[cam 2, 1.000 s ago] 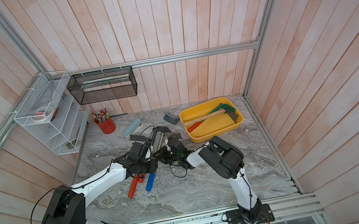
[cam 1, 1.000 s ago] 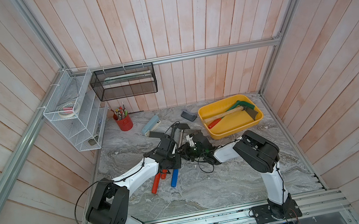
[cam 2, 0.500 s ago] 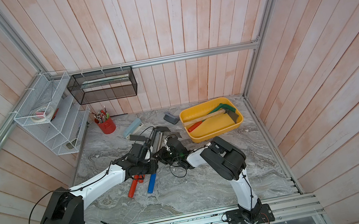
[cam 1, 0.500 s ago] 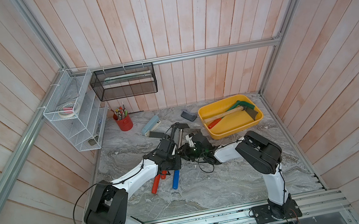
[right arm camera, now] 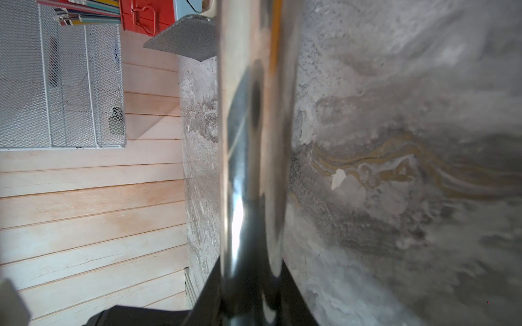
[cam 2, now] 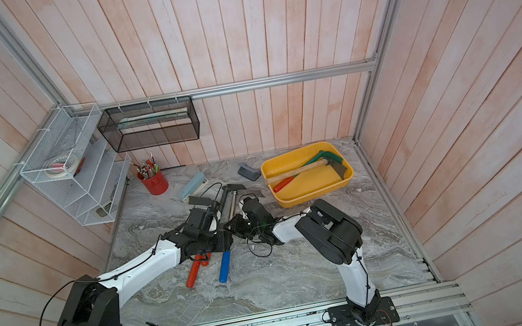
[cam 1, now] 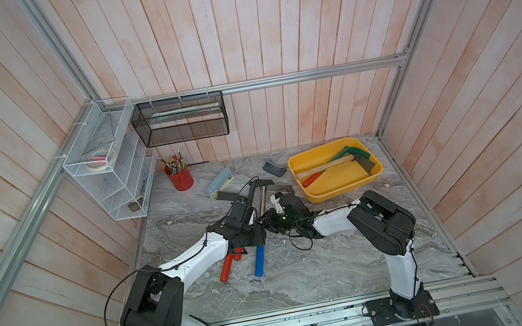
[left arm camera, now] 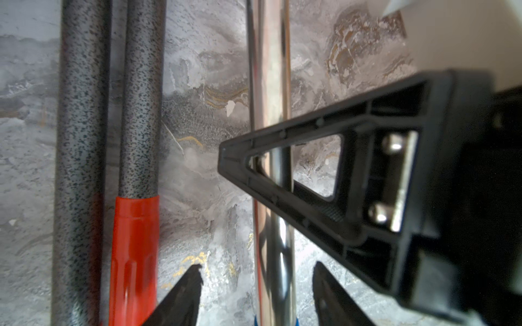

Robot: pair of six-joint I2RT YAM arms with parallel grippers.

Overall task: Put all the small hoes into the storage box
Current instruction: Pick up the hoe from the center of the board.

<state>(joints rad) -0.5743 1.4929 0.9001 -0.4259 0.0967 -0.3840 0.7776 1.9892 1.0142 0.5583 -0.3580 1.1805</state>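
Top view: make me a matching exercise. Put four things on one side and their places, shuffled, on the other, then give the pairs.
Things:
1 storage box
2 pencil cup
3 mesh basket
4 small hoe

Places:
A hung from the rail at the back
B gripped by the right gripper
C on the table, far right corner
D on the table beside the wire rack

Pairs: 1-C, 2-D, 3-A, 4-B
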